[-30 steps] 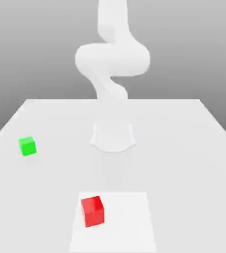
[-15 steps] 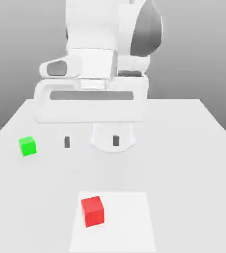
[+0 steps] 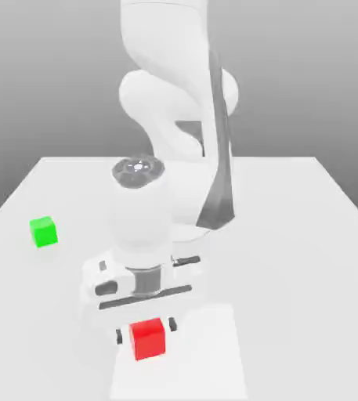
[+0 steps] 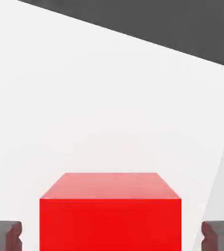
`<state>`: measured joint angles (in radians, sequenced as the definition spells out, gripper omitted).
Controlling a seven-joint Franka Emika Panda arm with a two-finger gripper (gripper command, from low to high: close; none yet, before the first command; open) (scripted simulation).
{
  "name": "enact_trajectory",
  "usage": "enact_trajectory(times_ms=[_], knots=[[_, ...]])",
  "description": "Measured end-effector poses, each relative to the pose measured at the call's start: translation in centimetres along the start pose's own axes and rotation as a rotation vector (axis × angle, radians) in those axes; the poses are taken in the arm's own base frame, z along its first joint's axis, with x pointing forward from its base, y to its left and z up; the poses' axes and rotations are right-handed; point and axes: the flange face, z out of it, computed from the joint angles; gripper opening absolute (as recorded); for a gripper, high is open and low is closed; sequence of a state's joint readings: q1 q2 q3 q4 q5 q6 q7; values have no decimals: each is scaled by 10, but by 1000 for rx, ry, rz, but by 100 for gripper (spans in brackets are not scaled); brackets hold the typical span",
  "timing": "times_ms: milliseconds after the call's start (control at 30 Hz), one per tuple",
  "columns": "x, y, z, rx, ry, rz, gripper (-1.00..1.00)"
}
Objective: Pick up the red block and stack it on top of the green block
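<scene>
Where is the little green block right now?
The green block sits alone on the white table at the exterior view's left, well away from the red block near the front edge.

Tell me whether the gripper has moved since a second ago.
Yes. In the exterior view the gripper has come down to straddle the red block on the table.

Simulated test bench: bare white table (image 3: 307, 235), blank grey backdrop
</scene>
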<state>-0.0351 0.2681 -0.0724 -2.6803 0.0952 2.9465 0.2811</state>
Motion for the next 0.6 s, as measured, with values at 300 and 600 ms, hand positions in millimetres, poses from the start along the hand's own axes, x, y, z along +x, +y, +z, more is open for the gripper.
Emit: enact_trajectory(times_ms=[300,600], knots=[[0,0,-45,1,-1,-1,-100],[-5,200,-88,-41,21,631,-100]])
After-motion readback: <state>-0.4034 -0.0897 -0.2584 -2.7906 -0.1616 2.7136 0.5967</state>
